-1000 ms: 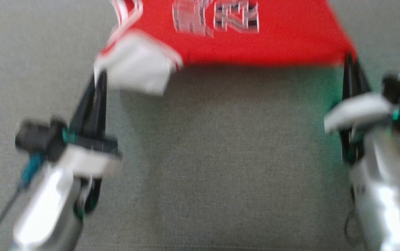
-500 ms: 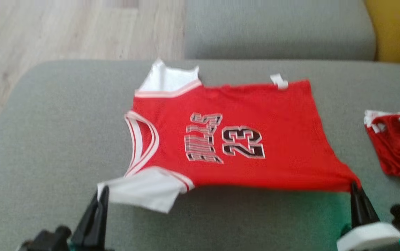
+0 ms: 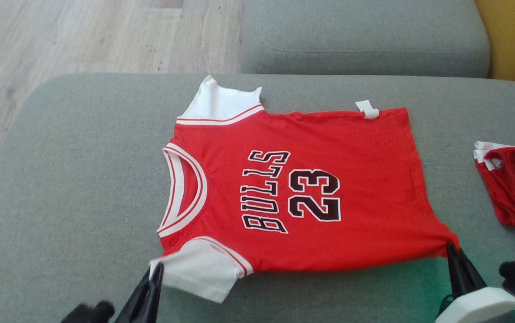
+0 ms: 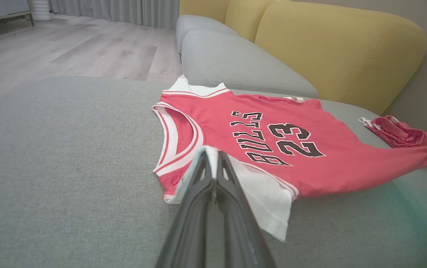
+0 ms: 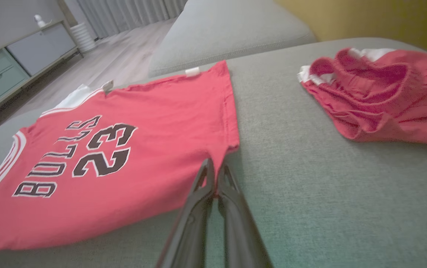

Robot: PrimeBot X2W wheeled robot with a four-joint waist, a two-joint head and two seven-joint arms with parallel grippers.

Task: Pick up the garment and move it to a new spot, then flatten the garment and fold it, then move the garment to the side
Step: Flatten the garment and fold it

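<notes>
So the big grey cushion (image 3: 59, 179) is the work surface here, with wood floor (image 3: 82, 36) off at the far left. The red jersey (image 3: 351, 179) sits about mid-cushion, front up, collar to the left and hem to the right, mostly spread out flat. A bunched-up pair of red shorts (image 3: 513, 188) lies well apart at the right edge.

Both grippers are on the jersey's near edge. The left gripper (image 3: 155, 269) is pinched closed on the near white sleeve (image 3: 199, 269). The right gripper (image 3: 451, 249) is pinched closed on the near hem corner. The cloth between them looks pulled taut and seems to ride a bit off the cushion. A little white tag (image 3: 367, 109) sticks out at the far hem.

My read: it's in the flatten step, just about ready for folding. The next move probably needs both arms going together, either laying that near edge down smooth or carrying it over to the far edge. Tension should stay even so the sleeve doesn't curl under.
</notes>
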